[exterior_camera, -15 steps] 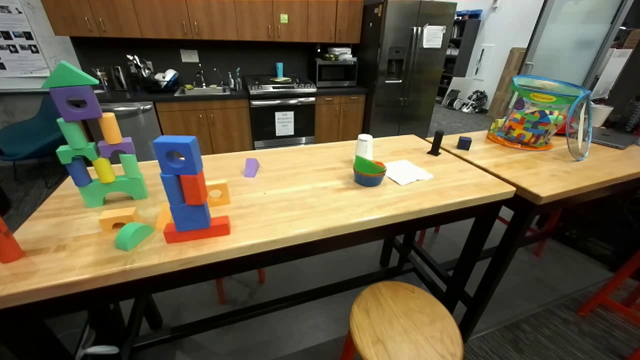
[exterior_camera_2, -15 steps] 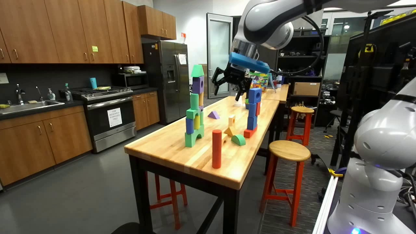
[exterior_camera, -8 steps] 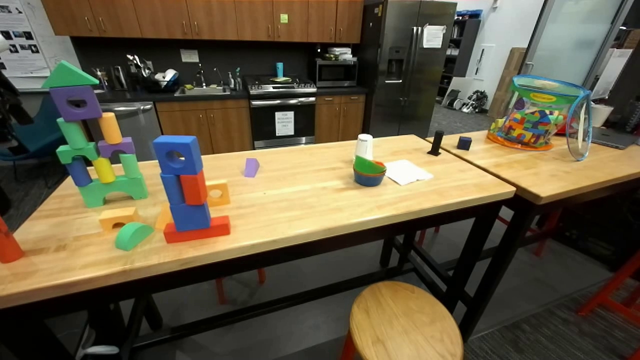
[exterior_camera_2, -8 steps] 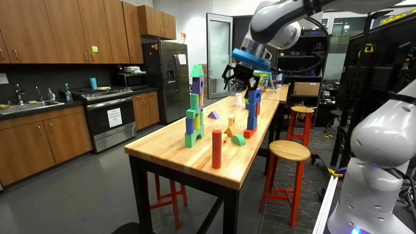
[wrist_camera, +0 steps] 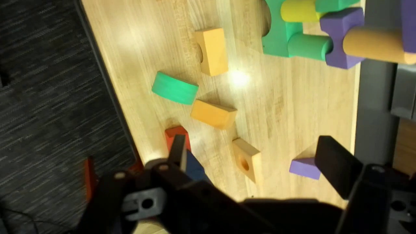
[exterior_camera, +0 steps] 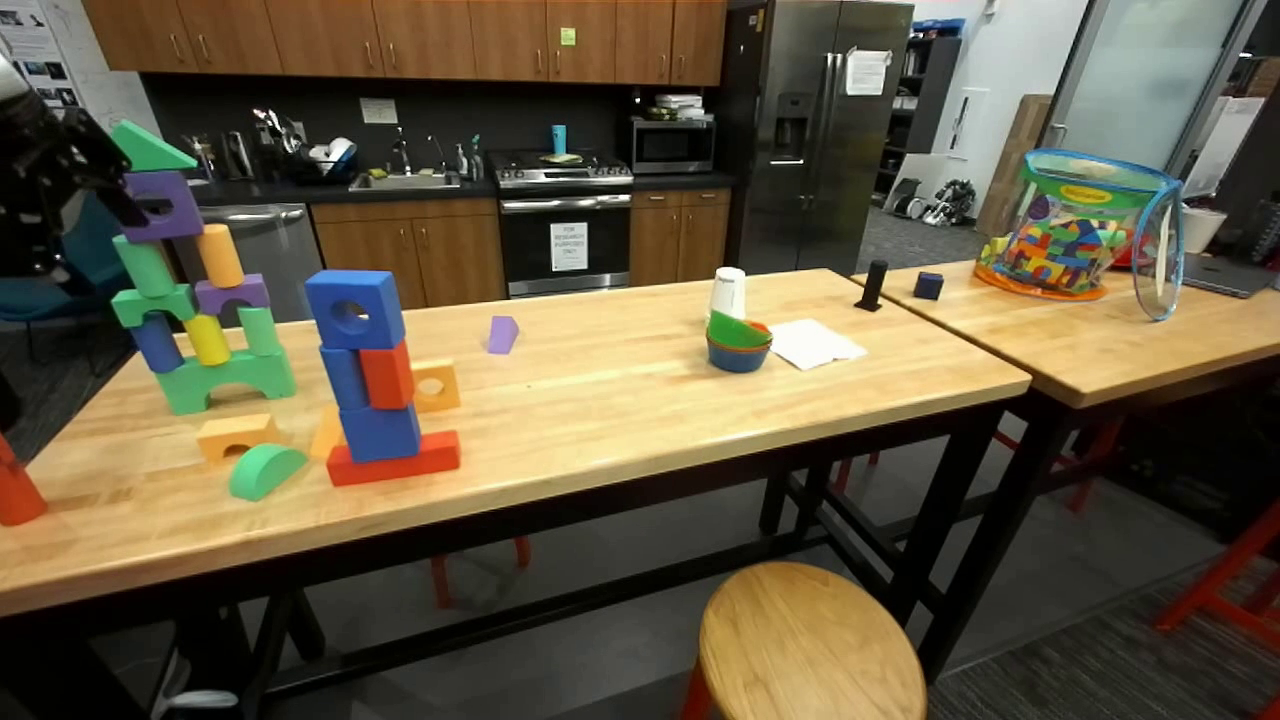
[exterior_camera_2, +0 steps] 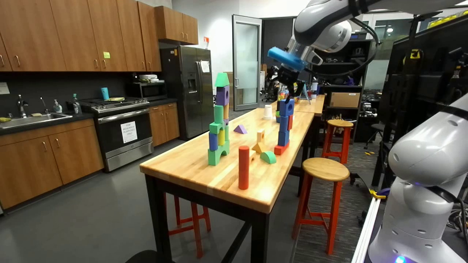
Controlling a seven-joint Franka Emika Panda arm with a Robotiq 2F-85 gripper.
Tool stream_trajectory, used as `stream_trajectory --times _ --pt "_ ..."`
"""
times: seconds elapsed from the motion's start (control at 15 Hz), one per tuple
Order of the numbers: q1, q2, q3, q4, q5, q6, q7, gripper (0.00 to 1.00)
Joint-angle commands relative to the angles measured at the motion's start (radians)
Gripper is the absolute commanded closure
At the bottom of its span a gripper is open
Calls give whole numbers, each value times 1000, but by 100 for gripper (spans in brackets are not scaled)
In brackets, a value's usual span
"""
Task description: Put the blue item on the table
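Note:
The blue item, a chunky blue block with a round hole (exterior_camera: 382, 318), sits on top of the red-and-blue tower in both exterior views (exterior_camera_2: 283, 108). The tower stands on the long wooden table (exterior_camera: 620, 410). My gripper (exterior_camera_2: 280, 89) is open, fingers down, and appears just above the tower top in that exterior view. At the left edge of an exterior view, the gripper (exterior_camera: 98, 248) is well left of the tower and overlaps the purple-green tower. In the wrist view my gripper (wrist_camera: 256, 156) is wide open and empty. The left finger partly hides a blue part of the tower (wrist_camera: 195, 167).
A tall purple-green-yellow tower (exterior_camera: 225, 375) stands at the table's left. Loose blocks lie nearby: a green half-round (exterior_camera: 268, 472), an orange arch (exterior_camera: 237, 436), a purple block (exterior_camera: 503, 335). A red cylinder (exterior_camera_2: 244, 168) stands upright near the end. Bowls (exterior_camera: 738, 358) and a cup stand farther along.
My gripper has moved right in one exterior view, its fingers now above the tower top. It has come into the left edge of another exterior view. The blocks have not moved.

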Motion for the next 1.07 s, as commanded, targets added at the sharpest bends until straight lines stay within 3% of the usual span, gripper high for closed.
stream_trajectory --times 0.0,0.13,0.47,0.73,1.0 --pt "-46 -29 16 -28 -17 74 162 0" --pt "-40 -33 11 -42 -24 135 182 0" --pt "66 -23 -51 -40 -12 76 -85 0" --pt "62 -15 -42 -24 -36 8 -170 0" --pt "51 -6 -31 -33 -20 37 -140 0"
